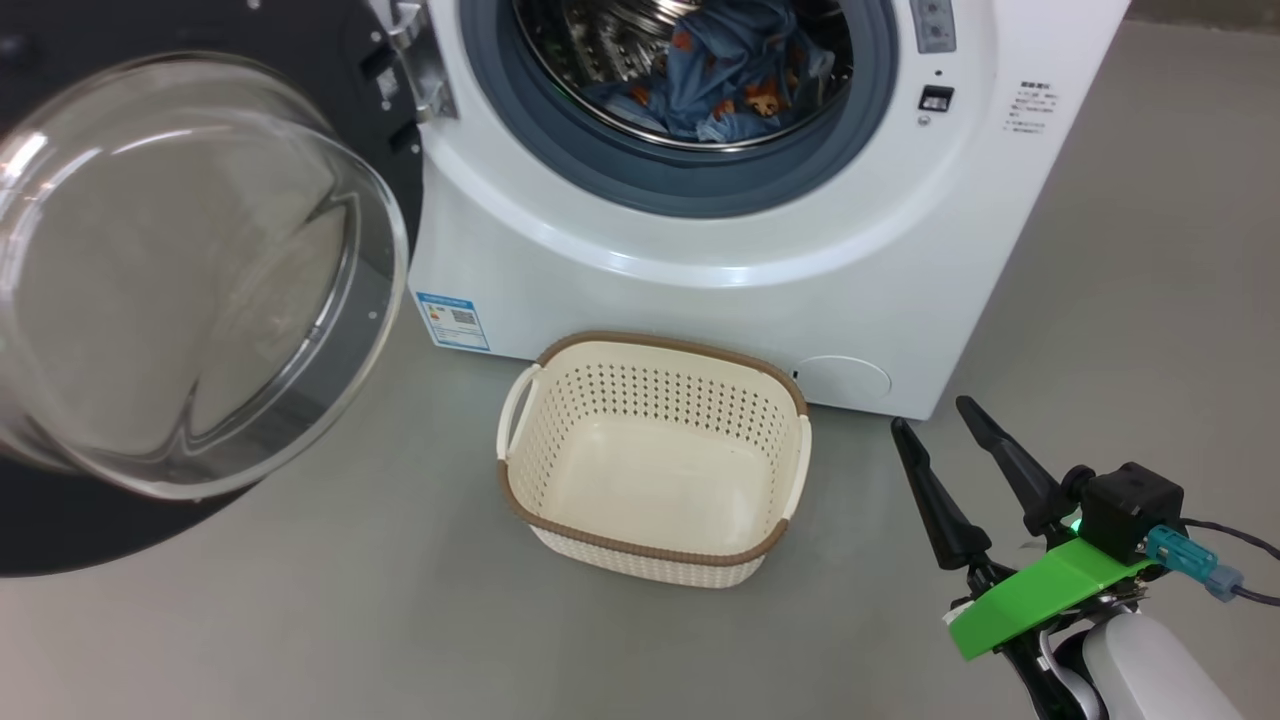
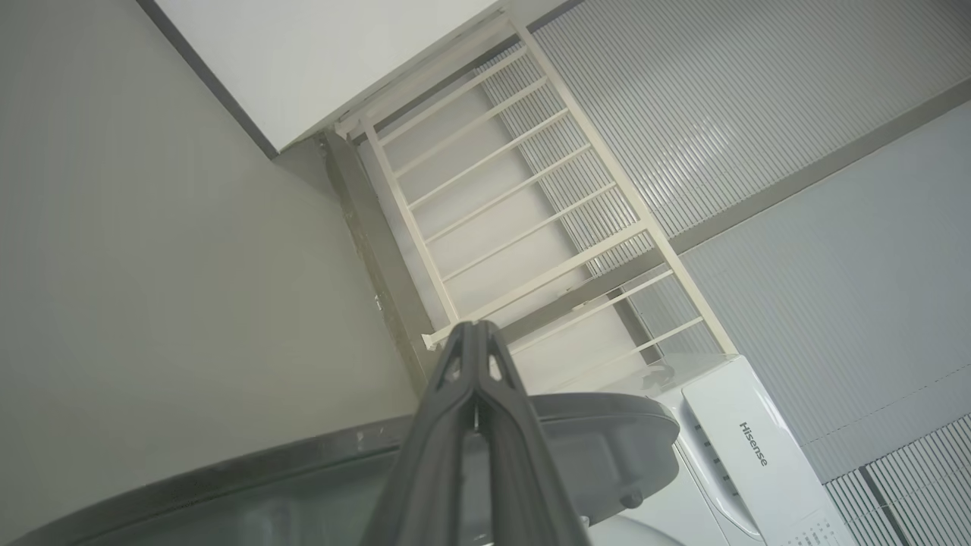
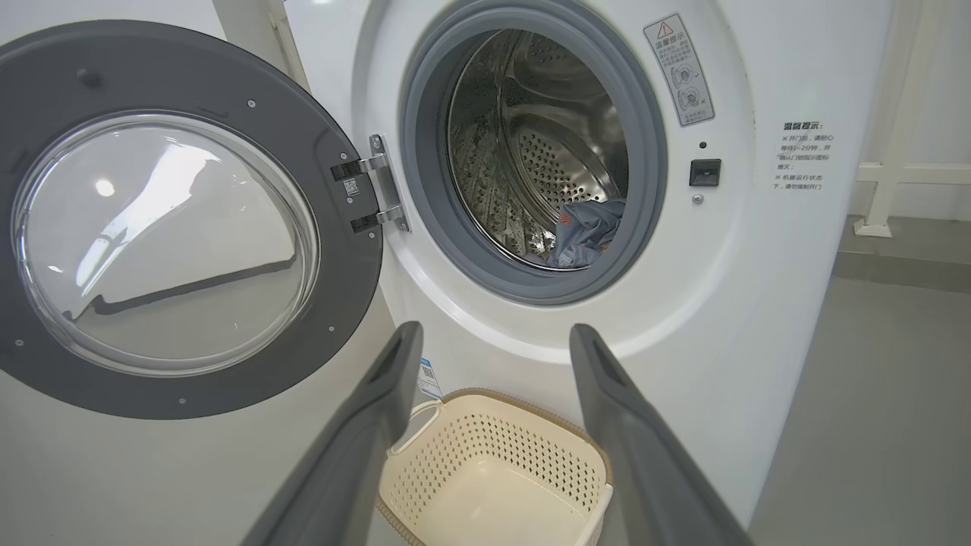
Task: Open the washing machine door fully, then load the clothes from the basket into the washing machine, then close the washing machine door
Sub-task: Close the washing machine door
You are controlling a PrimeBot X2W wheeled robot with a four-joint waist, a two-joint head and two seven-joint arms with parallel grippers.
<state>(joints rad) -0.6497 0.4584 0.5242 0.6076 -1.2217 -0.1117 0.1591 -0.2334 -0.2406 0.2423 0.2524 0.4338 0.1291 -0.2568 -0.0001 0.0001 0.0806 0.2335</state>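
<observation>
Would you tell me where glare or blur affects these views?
Head view: glare streaks the washing machine door. Left wrist view: hazy, low contrast around the left gripper. Right wrist view: sharp on the washing machine, the right gripper soft up close.

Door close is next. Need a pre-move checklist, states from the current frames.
1. Basket empty: ok.
2. Clothes all inside the washing machine, none hanging out: ok.
3. Door swung wide open: ok.
4. Right claw open, empty: ok.
5. Left claw shut, holding nothing: ok. Touching the door: cannot tell.
6. Basket clear of the door's swing: cannot tell.
</observation>
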